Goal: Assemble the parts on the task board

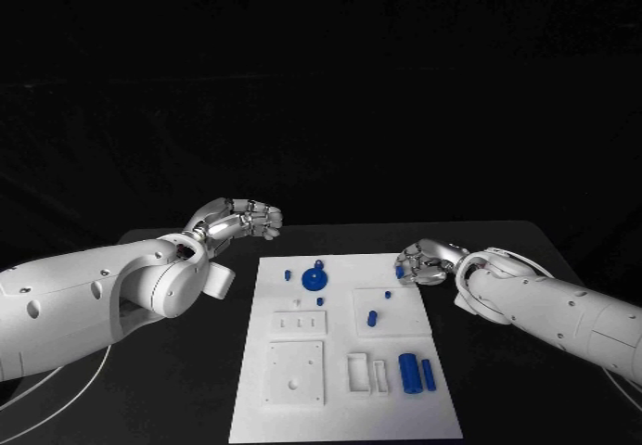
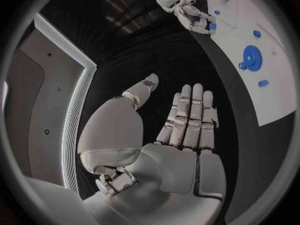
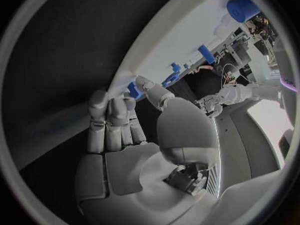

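Task board (image 1: 288, 408): white rectangular plate, flat on the black surface, centre to lower centre of the head view, with raised square panels and slots. Blue disc part (image 1: 315, 279) lies near the board's upper middle, a small blue piece (image 1: 287, 274) just left of it. Short blue peg (image 1: 372, 318) mid-board. Two blue cylinders (image 1: 417, 372) lie side by side at lower right.
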Robot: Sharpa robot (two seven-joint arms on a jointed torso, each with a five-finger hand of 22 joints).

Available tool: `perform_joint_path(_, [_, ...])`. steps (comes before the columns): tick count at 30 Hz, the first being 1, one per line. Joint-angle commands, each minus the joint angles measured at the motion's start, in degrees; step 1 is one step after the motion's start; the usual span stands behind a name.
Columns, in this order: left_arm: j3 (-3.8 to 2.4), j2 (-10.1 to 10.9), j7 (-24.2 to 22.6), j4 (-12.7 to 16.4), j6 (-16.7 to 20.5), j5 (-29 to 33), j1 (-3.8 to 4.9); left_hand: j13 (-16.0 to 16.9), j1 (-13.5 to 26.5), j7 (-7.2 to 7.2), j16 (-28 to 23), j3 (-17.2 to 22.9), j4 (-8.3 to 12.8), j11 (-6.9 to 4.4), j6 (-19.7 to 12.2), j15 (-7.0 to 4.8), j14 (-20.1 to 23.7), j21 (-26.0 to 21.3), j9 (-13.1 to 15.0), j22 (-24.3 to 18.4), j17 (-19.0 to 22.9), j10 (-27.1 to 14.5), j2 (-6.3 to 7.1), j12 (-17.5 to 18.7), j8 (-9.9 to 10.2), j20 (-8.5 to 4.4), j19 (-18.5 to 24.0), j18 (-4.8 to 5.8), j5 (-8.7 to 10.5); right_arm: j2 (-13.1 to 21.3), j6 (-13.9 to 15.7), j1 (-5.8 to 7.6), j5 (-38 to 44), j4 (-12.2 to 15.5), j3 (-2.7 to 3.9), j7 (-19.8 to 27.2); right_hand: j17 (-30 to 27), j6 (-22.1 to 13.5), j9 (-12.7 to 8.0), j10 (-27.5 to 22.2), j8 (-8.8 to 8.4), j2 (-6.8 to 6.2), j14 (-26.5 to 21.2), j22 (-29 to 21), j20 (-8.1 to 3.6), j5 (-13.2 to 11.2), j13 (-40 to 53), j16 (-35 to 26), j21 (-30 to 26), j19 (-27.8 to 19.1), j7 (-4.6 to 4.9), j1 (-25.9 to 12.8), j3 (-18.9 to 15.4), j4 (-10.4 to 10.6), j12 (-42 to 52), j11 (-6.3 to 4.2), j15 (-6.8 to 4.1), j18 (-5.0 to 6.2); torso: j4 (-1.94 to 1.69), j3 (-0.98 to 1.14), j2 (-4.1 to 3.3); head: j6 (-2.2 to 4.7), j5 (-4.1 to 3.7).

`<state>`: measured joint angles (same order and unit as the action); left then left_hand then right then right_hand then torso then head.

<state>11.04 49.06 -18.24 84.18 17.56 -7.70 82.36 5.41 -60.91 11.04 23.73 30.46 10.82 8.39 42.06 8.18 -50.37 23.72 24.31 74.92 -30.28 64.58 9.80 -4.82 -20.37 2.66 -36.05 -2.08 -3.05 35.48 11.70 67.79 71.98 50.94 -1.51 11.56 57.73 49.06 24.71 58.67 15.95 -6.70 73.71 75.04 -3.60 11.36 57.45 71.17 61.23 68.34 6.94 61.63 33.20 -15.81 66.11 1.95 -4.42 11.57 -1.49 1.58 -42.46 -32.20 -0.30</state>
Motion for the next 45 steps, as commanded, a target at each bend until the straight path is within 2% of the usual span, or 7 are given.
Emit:
perform_joint_path(1, [-0.04,0.0,-0.4,0.2,-0.8,-0.3,0.05,-0.1,-0.3,0.59,0.1,-0.1,0.4,0.3,0.0,-0.07,-0.2,0.3,0.0,0.9,-0.1,-0.2,-0.32,0.3,0.0,-0.23,0.0,-0.52,-0.05,-0.2,-0.4,-0.13,0.1,-0.1,-0.05,0.0,0.1,1.9,0.0,-0.3,0.26,0.67,-0.3,0.9,0.05,-1.1,-0.1,-0.4,0.3,-0.2,1.3,0.0,1.0,0.2,0.4,-0.21,-0.15,3.43,0.05,0.0,0.0,0.0,0.0])
perform_joint_path(19, [-0.04,0.1,-0.2,0.2,-0.8,-0.3,0.05,-0.1,-0.3,0.6,0.1,0.0,0.4,0.32,0.0,-0.06,-0.2,0.3,0.0,0.9,-0.1,-0.3,-0.34,0.3,0.0,-0.23,0.0,-0.5,-0.05,-0.3,-0.2,-0.13,0.2,-0.2,-0.05,-0.3,0.2,4.3,0.2,-0.1,1.26,0.88,-0.1,0.9,-0.1,-3.6,-0.2,-0.5,0.6,0.1,0.49,-0.4,4.2,0.8,0.4,-0.98,-0.89,3.43,0.03,0.01,0.01,-0.1,0.06])
perform_joint_path(30, [-0.04,0.1,0.0,0.3,-1.0,-0.7,0.05,-0.1,-0.3,0.61,0.1,0.0,0.4,0.32,0.0,-0.06,-0.2,0.3,0.0,0.9,-0.1,-0.2,-0.36,0.4,0.0,-0.23,0.0,-0.49,-0.05,-0.3,1.7,-0.13,0.5,0.2,-0.05,-0.9,0.4,6.7,0.6,0.2,2.32,1.08,0.0,0.8,-0.24,-8.0,-0.3,-0.8,0.6,0.2,-0.3,0.1,8.1,1.9,0.3,-1.72,-1.59,3.43,0.03,0.02,0.01,-0.21,0.05])
perform_joint_path(35, [-0.04,0.1,0.6,0.3,-1.8,-1.4,0.05,0.0,-0.2,0.48,0.1,0.0,0.2,0.21,0.4,-0.08,-0.2,0.3,0.0,0.9,-0.2,0.1,-0.66,0.2,-0.2,-0.24,0.0,-0.44,-0.05,0.0,2.8,-0.12,0.5,1.3,-0.05,-2.0,0.5,7.8,0.9,0.5,2.91,0.83,0.2,0.8,-0.28,-8.0,-0.3,-0.7,0.8,0.4,-0.68,-0.2,8.6,2.0,0.4,-2.09,-1.94,3.43,0.06,0.04,0.05,-0.23,0.09])
perform_joint_path(38, [-0.04,0.1,1.0,0.2,-2.3,-2.2,0.05,0.2,0.0,0.11,0.3,-0.1,0.1,-0.12,1.0,-0.17,-0.5,0.3,0.2,0.9,-0.3,0.8,-0.88,-0.1,-0.6,-0.31,0.0,-0.42,-0.04,0.3,3.5,-0.11,0.7,2.4,-0.04,-2.8,0.5,8.1,1.1,0.7,3.09,0.57,0.3,0.9,-0.36,-7.5,-0.3,-0.7,0.9,0.6,-0.85,-0.5,8.3,1.8,0.4,-2.26,-2.1,3.43,0.07,0.04,0.06,-0.15,0.05])
perform_joint_path(41, [-0.05,0.1,1.7,0.1,-2.5,-3.1,0.06,1.0,0.6,-0.84,2.0,-0.5,-0.2,-1.4,3.2,-1.22,-2.8,1.1,0.6,1.1,-1.1,3.5,-1.36,-1.4,-1.7,-0.95,-1.3,-0.63,-0.04,0.7,4.6,0.09,1.4,3.7,-0.02,-4.1,0.7,8.6,1.2,1.0,3.36,0.46,0.3,0.9,-0.43,-7.4,-0.3,-0.6,1.0,0.7,-1.04,-0.8,8.0,1.6,0.5,-2.43,-2.25,3.43,0.08,0.04,0.07,-0.07,0.07])
perform_joint_path(45, [-0.05,0.0,3.0,-0.1,-3.0,-4.1,0.06,1.7,1.5,-1.76,3.6,-1.1,-0.6,-2.56,5.4,-2.3,-4.7,2.2,0.9,1.1,-2.0,6.0,-1.93,-2.5,-2.5,-1.89,-3.0,-0.74,-0.03,0.9,4.8,1.52,3.3,5.7,-0.01,-6.3,0.8,8.9,1.4,1.2,3.51,0.49,0.3,0.8,-0.51,-7.4,-0.4,-0.5,1.1,0.8,-1.17,-1.1,7.7,1.4,0.5,-2.56,-2.38,3.43,0.11,0.02,0.07,0.08,0.09])
